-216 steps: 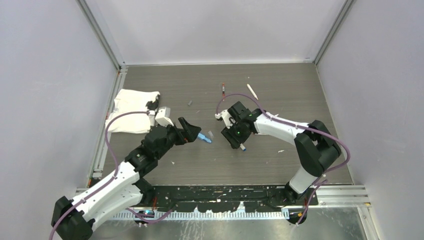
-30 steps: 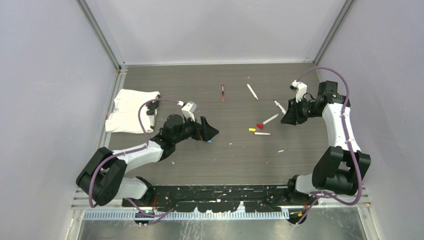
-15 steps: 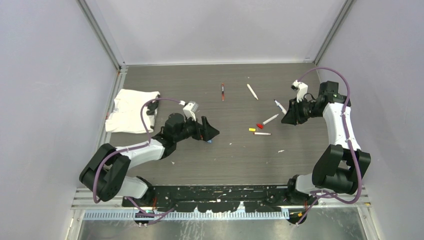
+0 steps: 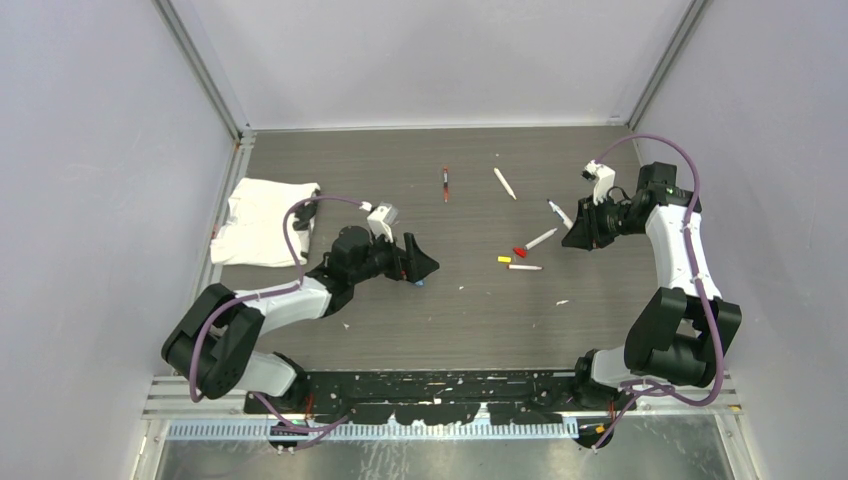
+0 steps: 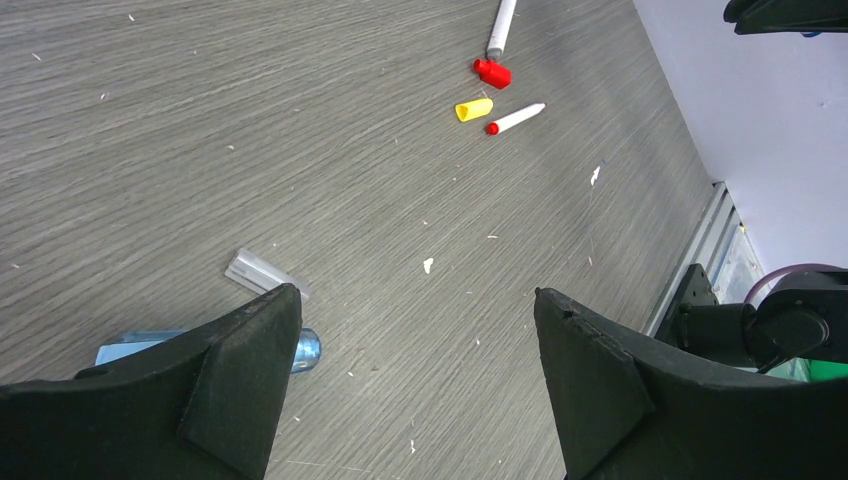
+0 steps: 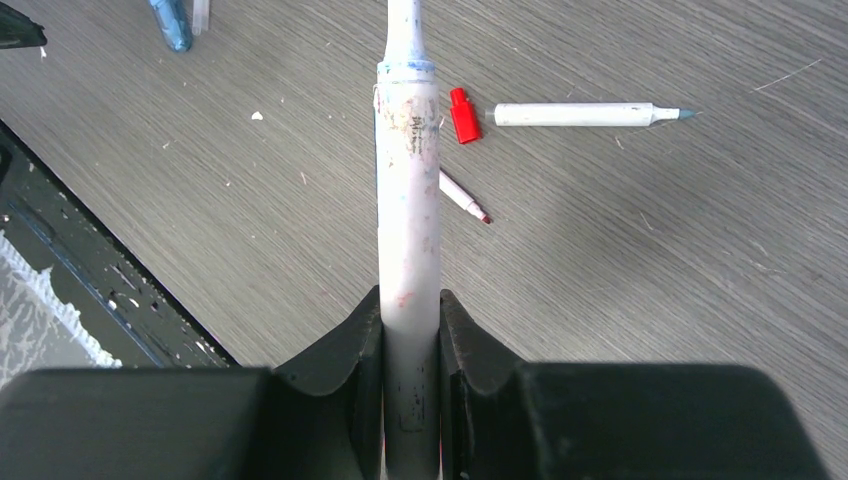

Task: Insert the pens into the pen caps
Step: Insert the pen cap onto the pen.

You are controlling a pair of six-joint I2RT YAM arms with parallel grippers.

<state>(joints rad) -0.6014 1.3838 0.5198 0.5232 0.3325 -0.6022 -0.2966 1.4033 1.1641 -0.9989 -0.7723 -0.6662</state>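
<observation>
And there's the right pincer (image 6: 410, 318), clamped tight on a white pen (image 6: 408, 190) whose barrel sticks straight out ahead of it. Just right of that pen's front end lies a red cap (image 6: 461, 115), loose. A blue-tipped pen (image 6: 585, 115) lies just beside the cap, and a red-tipped pen (image 6: 465, 197) lies nearer in.

Over to the left pincer (image 5: 415, 330): wide open, nothing between its jaws. A light-blue piece (image 5: 300, 350) sits right by one finger, and a yellow cap (image 5: 474, 109) lies well ahead.

By my reckoning nothing is capped. Of the pens close enough to read, none wears a cap, so nearly the whole job lies ahead, bar one pen in the grip. As for holders, only the caps count, and the red and yellow ones both lie with no pen in them.
</observation>
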